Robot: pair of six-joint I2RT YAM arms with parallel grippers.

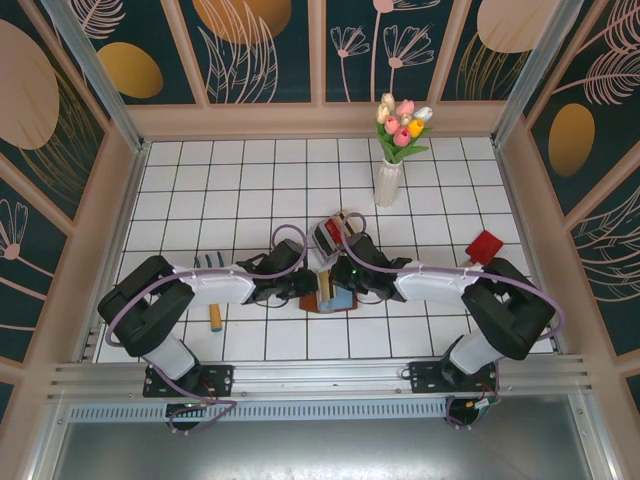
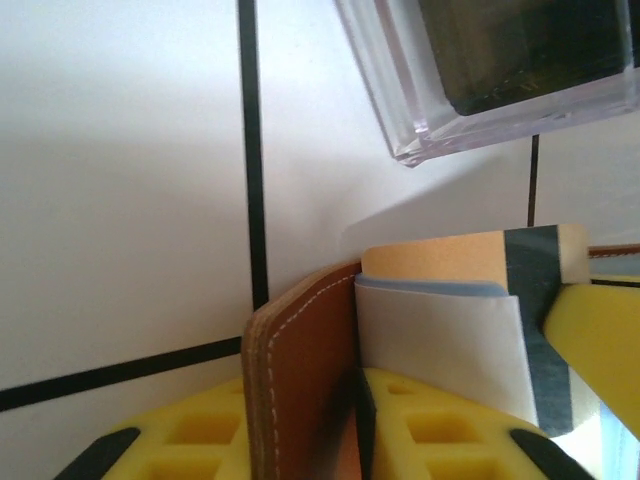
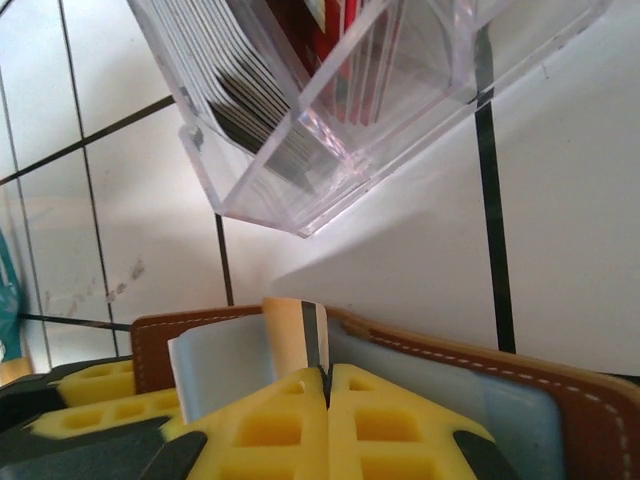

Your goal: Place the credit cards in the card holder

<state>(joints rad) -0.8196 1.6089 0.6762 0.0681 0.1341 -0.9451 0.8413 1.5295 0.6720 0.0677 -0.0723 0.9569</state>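
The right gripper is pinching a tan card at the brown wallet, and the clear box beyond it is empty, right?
No, the clear box is not empty: the right wrist view shows dark and red cards standing on edge inside it. The right gripper does pinch a tan card at the brown wallet.

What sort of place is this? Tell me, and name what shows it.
Probably a staged robot test booth, not a real room: a white gridded tabletop boxed in by floral-printed wall panels, with an aluminium mounting rail along its near edge.
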